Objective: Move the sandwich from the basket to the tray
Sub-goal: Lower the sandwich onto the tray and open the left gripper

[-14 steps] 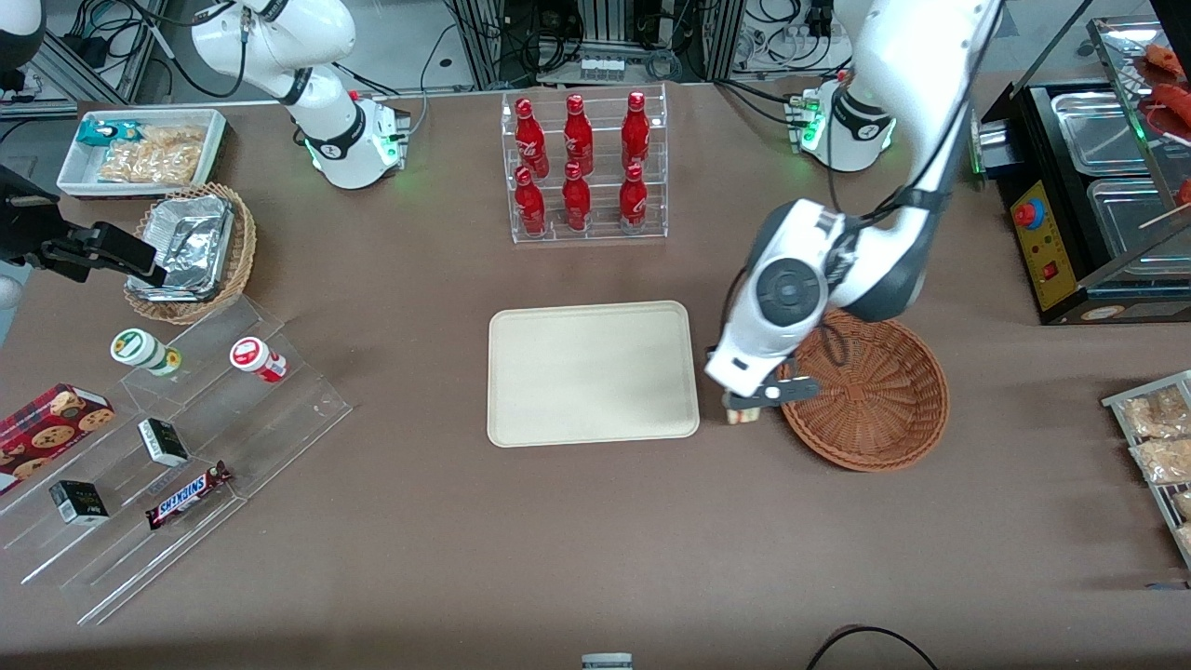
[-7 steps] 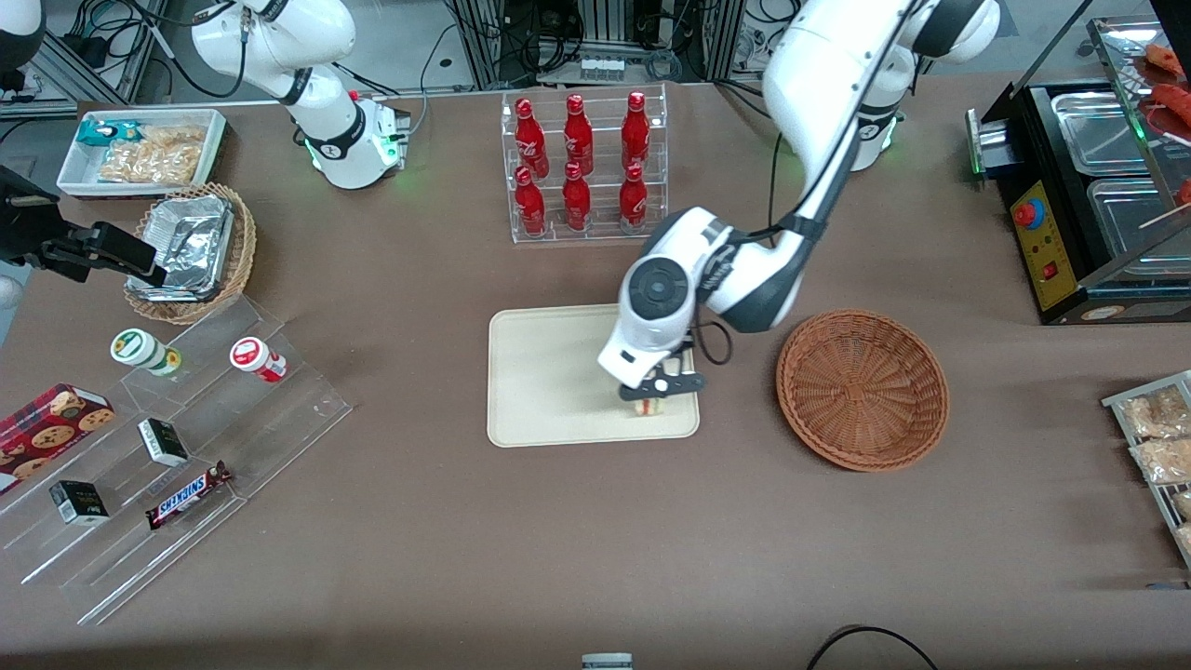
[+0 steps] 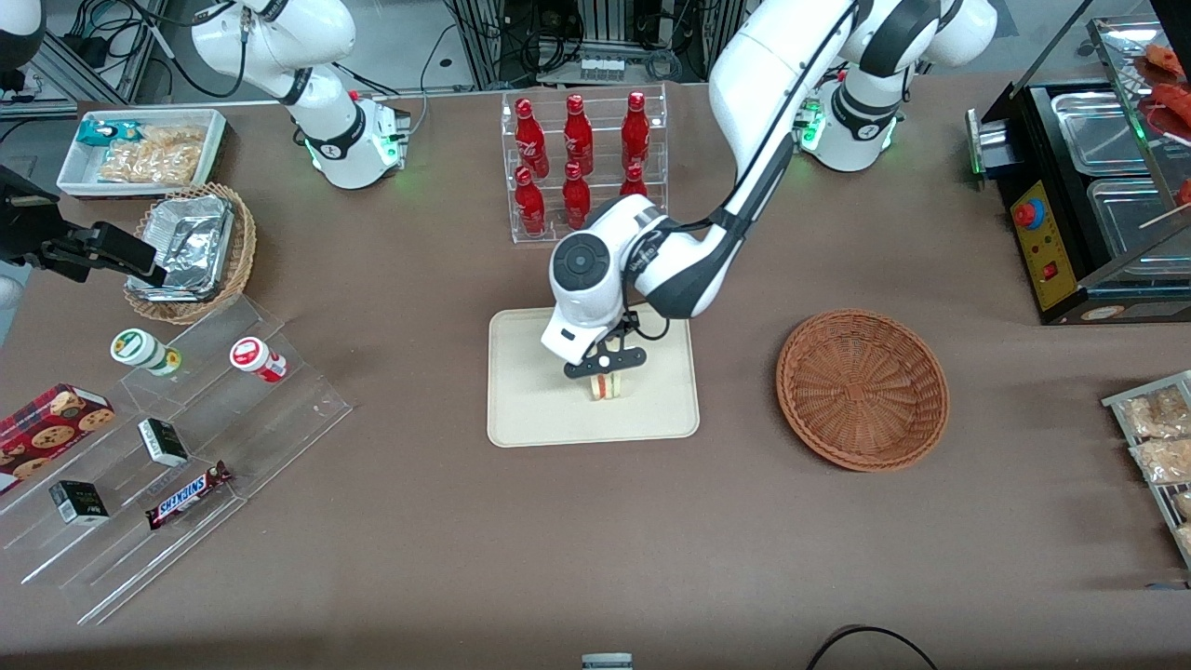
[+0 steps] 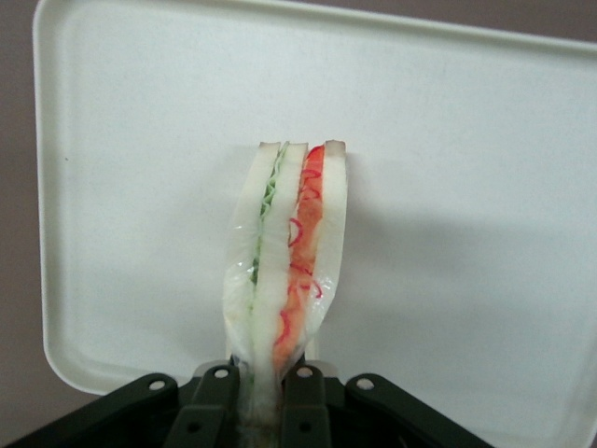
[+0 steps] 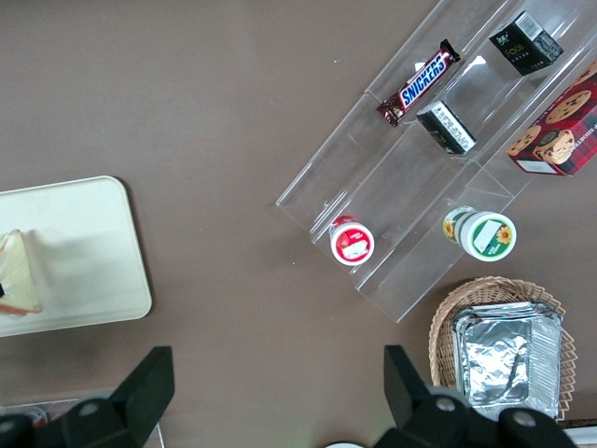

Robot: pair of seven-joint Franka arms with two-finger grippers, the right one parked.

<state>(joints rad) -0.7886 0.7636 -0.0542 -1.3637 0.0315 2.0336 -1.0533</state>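
Carrying the sandwich [image 3: 607, 385] clamped between its fingers, the gripper [image 3: 605, 372] now hangs over the middle of the tray [image 3: 530, 409]; a second ago it was beside the basket's rim with the wedge over bare table, and half a second ago over the tray's corner nearest the basket; the carry has therefore crossed inward, and I judge only lowering and release remain. Moving across the front view, the tray with the held sandwich comes first, then the basket [image 3: 863, 389], which lies empty and well apart toward the working arm's end. From the wrist camera the sandwich [image 4: 284, 271] is pinched at one end; its long axis runs straight out from the jaws, cut edge with green and red layers facing the camera.
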